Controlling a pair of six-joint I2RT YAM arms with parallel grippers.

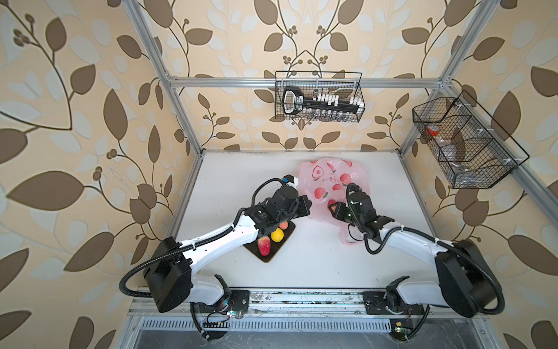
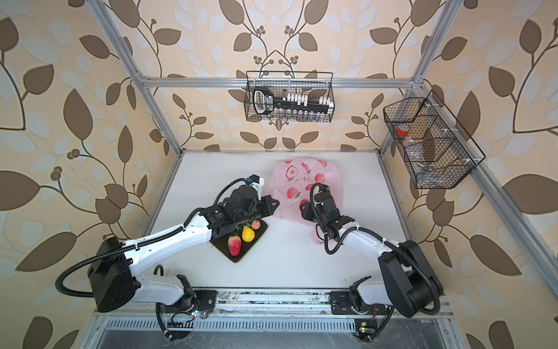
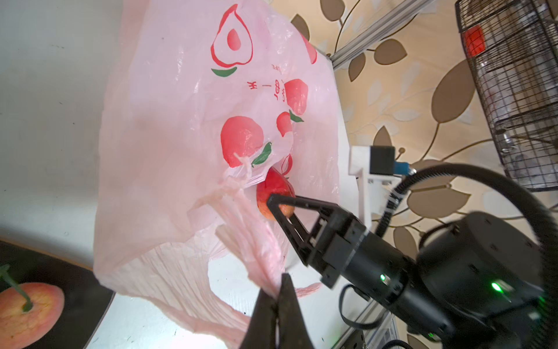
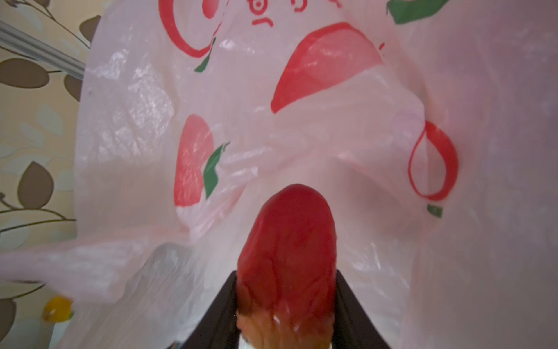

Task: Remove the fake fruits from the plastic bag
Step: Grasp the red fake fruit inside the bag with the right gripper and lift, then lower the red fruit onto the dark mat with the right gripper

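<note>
Right pincer [image 3: 277,208] grips a glossy red fruit [image 4: 287,241]; left pincer [image 3: 277,293] pinches the crinkly pink bag [image 3: 169,121].
White surface [image 1: 317,266], leaf-patterned walls [image 1: 75,121].

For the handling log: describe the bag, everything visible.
The bag is thin, translucent pink plastic, crinkled, printed with red peaches, green leaves and small red text. It lies slumped on the white table, toward the back, right of centre. The left gripper is shut on a bunched handle strip, which runs stretched. At the mouth the right gripper grips a red fruit. Another loop lies on the table nearer the front.
</note>
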